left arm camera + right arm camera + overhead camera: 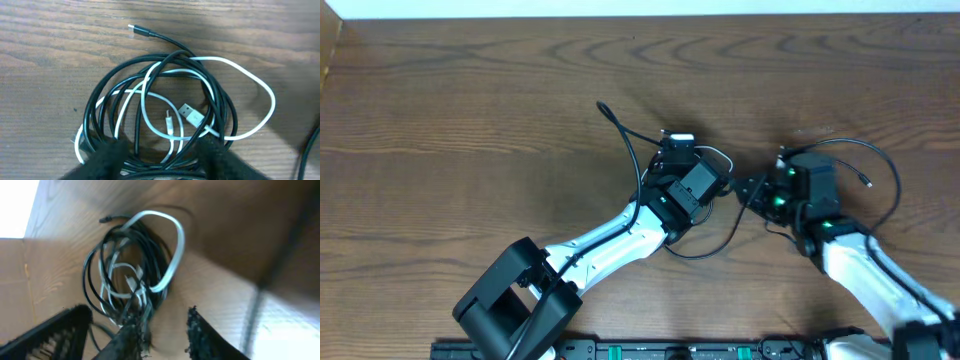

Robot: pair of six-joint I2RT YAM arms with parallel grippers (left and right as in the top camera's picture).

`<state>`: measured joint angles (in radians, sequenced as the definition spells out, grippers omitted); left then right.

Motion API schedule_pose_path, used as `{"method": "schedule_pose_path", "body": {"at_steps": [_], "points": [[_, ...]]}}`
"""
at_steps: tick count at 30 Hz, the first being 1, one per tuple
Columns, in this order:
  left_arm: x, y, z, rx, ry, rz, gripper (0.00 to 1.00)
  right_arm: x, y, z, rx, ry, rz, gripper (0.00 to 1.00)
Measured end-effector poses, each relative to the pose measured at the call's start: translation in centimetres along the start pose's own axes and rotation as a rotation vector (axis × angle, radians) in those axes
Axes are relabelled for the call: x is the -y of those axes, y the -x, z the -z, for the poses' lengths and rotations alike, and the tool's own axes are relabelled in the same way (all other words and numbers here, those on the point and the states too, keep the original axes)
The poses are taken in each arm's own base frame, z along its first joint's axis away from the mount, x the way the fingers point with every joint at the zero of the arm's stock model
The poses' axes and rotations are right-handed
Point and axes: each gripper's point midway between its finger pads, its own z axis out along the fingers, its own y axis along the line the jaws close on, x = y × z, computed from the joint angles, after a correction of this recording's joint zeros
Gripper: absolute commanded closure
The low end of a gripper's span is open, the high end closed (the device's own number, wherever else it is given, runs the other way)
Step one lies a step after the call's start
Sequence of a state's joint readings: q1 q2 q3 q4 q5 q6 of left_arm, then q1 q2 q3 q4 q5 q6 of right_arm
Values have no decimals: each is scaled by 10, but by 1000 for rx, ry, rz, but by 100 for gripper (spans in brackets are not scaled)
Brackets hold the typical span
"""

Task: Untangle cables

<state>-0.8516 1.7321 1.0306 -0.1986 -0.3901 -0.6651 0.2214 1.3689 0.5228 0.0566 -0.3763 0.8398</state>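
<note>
The cables [165, 95] lie as one tangle of black loops with a white cable [252, 77] threaded through them, on the wooden table. A silver USB plug [192, 114] sits in the middle and a black plug end [137, 31] points away at the top. My left gripper [162, 161] is open, its fingers [107, 160] straddling the near edge of the tangle with strands between them. My right gripper [165, 335] is open just beside the cables [132, 265]; strands brush its left finger [127, 340]. From overhead both grippers, left [705, 175] and right [752, 190], meet mid-table.
A black strand [625, 135] trails out to the upper left of the left arm. A wide black loop [885, 165] arcs around the right arm's wrist. The table's far edge [640, 16] meets a white wall. A black rail [650, 350] runs along the near edge.
</note>
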Motion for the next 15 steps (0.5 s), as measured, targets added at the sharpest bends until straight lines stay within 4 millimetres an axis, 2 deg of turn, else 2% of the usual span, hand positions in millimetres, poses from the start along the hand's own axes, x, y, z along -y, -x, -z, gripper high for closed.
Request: {"method": "schedule_pose_path", "body": {"at_steps": [3,7,10,15], "points": [[-1,1,0,4,3,-3,43,-5,0,-19,0,34,-14,71],[-2,5,-4,15,3,13,43,4,-2,-40,-9,37,-73,71],[-9,3,-20,10,25,26,43,8,-1,-48,-7,36,-103,71],[-14,-7,-38,-12,53,21,54,7,2,-50,9,45,-114,73]]}}
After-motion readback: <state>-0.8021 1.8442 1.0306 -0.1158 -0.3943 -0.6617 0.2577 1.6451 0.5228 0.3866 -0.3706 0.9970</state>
